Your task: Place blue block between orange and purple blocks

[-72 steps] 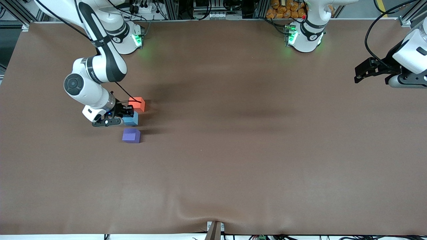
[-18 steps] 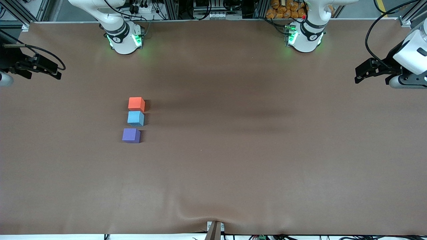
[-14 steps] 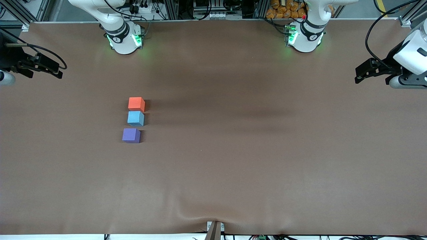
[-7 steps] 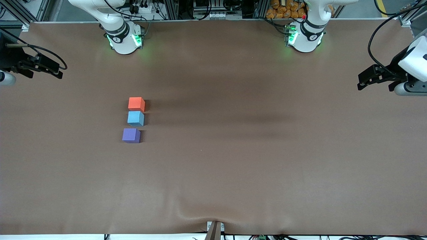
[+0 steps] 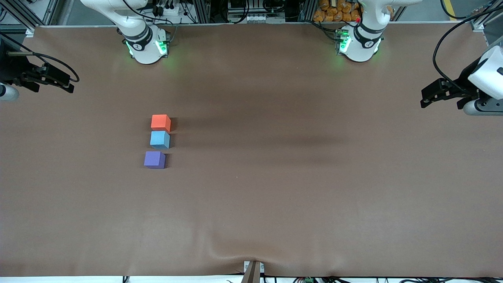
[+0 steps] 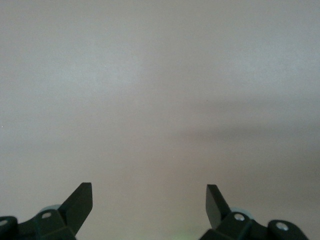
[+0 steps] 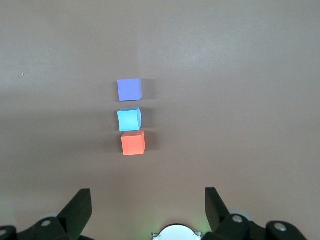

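The blue block (image 5: 159,139) is set on the brown table (image 5: 275,188) between the orange block (image 5: 160,122) and the purple block (image 5: 154,159), with the orange one farthest from the front camera and a small gap kept on each side. The right gripper (image 5: 59,80) is held wide open and empty up at the right arm's end of the table. The left gripper (image 5: 432,92) is held wide open and empty at the left arm's end.

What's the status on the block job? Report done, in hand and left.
Done: the blue block sits on the table in line between the orange block and the purple block, closer to the orange one. In hand: nothing; the right hand is open, up over the right arm's end of the table, and the left hand is open over the left arm's end. Left: nothing visible.
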`<act>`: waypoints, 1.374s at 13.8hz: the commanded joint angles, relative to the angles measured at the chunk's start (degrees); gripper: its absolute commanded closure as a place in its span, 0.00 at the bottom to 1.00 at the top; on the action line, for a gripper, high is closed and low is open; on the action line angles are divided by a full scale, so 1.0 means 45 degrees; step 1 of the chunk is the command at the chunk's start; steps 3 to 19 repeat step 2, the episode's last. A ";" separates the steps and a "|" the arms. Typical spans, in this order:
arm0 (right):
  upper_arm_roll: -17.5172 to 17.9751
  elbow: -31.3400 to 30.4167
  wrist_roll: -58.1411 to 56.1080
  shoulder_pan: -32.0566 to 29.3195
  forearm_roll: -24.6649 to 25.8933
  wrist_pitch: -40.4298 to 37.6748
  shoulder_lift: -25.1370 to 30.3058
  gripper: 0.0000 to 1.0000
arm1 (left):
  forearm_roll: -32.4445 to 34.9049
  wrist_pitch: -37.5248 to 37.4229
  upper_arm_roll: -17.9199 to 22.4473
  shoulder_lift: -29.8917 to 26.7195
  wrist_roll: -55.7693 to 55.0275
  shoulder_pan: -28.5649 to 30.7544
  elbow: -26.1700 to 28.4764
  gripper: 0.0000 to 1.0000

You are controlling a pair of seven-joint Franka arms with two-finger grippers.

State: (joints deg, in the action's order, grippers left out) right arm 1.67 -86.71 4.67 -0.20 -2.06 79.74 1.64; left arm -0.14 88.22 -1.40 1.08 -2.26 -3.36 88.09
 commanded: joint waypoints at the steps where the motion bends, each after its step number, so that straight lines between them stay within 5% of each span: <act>1: 0.0194 -0.0301 0.0016 -0.0248 0.0087 0.0092 0.0299 0.00 | 0.0129 -0.0191 -0.0059 0.0131 0.0052 0.0142 -0.0279 0.00; 19: 0.0194 -0.0301 0.0036 -0.0248 0.0087 0.0092 0.0299 0.00 | 0.0129 -0.0191 -0.0078 0.0131 0.0072 0.0142 -0.0279 0.00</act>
